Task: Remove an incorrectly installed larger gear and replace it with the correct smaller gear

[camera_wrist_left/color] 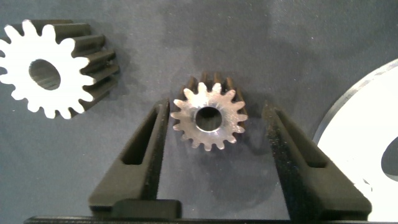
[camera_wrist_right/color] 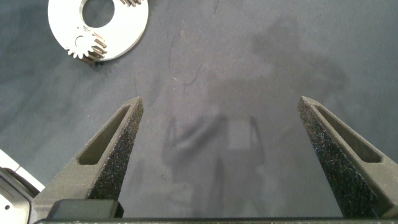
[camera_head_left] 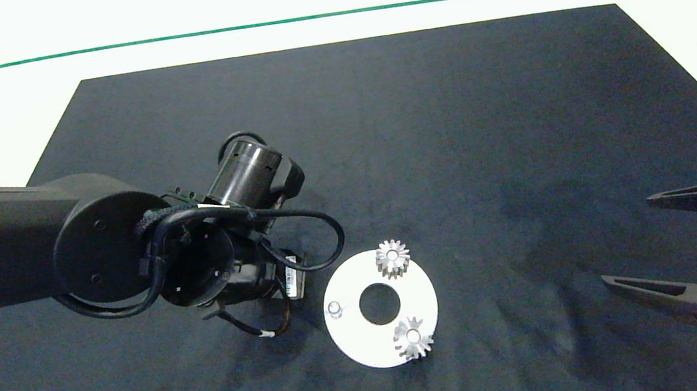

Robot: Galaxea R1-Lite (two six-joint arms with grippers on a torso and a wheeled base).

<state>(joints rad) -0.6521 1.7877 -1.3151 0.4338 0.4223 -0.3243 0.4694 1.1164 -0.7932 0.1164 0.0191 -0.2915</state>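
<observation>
In the head view, you see the white ring plate on the dark mat of the tabletop, with two small gears seated on it and one bare peg on its left side. The left arm covers the area just left of the plate. The right pincer waits at the right edge, fingers spread and holding nothing.

In the left wrist view, the left pincer is spread around the smaller gear, which lies flat on the mat between the fingers, untouched. The larger gear lies nearby on the mat (off the plate).

In the right wrist view, the plate with its two seated gears and the mat appear ahead.

Caution: the gear sits nearer one finger; uneven closing may push or tilt it.
</observation>
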